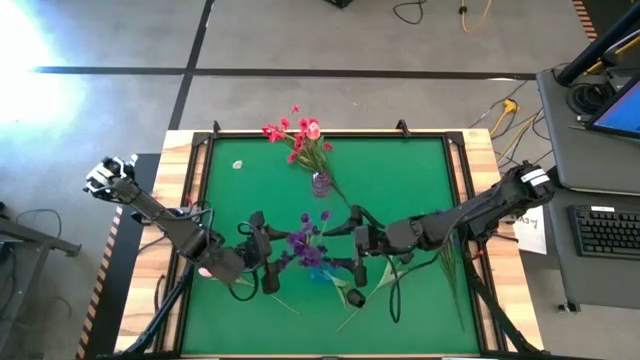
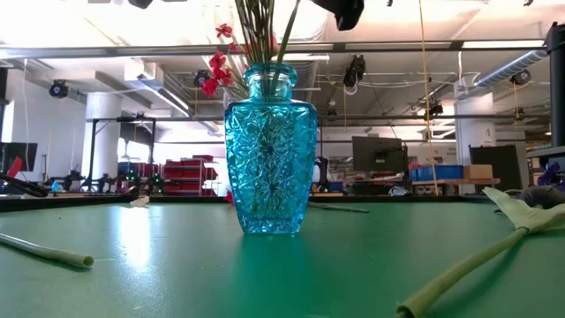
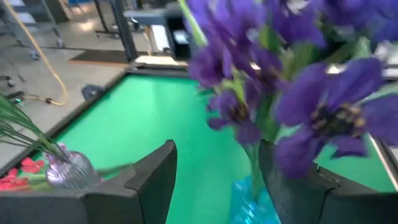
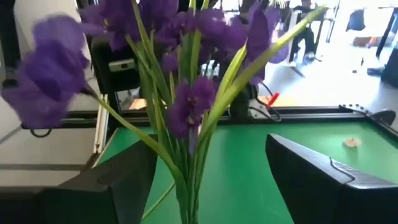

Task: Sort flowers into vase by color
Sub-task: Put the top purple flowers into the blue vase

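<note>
Purple flowers [image 3: 280, 93] fill much of the right half of the left wrist view, their stems running down between the left end effector [image 3: 217, 180]'s two dark fingers, which stand apart around the bunch without clearly pinching it. Below them the blue glass vase [image 3: 245, 199] shows as a bright patch, so the bunch seems already seated in its neck.

From the other side, the right end effector [image 4: 205, 180] frames the same stems [image 4: 186, 162], fingers spread wide on both sides and nothing gripped. Both arms appear to be steadying or arranging the bunch from opposite sides at the middle of the green bench [image 1: 400, 170], probably so it stays upright in the narrow neck.

In the high view the purple blooms [image 1: 305, 245] sit between the two end effectors, left [image 1: 262, 262] and right [image 1: 358, 250]. Well apart, near the far edge, the red and pink flowers [image 1: 295, 135] stand in a small clear vase [image 1: 321, 183].

Loose stems and a pale bud [image 1: 352, 297] lie on the cloth just beside the right end effector; the low view shows one such stem [image 2: 468, 265] near the front. These could snag a finger on withdrawal, and the two end effectors are close enough to crowd each other.
</note>
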Available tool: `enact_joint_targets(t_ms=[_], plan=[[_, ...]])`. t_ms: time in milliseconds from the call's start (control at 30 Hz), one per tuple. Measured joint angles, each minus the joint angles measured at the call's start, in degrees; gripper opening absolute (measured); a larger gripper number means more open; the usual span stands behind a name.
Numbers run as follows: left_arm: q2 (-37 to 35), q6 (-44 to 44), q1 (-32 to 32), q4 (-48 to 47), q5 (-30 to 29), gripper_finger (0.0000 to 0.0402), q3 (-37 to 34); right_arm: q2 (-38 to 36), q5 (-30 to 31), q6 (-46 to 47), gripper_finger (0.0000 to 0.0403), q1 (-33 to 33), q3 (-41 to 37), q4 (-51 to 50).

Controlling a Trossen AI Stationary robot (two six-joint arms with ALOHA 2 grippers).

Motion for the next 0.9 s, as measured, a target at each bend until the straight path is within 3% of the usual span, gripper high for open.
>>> enact_joint_targets(t_ms=[267,533,900], plan=[[-1.6,-5.6,-2.0,-7.7,0.2,0.0213,0.0,-3.4,0.0,2.8,0.0297,0.0,2.2,-11.5],[-2.2,-6.9,-2.3,-9.2,1.9,0.0213,0.0,-5.0,-0.1,3.2,0.0295,0.0,3.0,-14.0],[-2.3,-16.2,-2.5,-14.9,17.3,0.0213,0.0,-7.3,-0.1,6.2,0.0304,0.0,3.0,-19.2]])
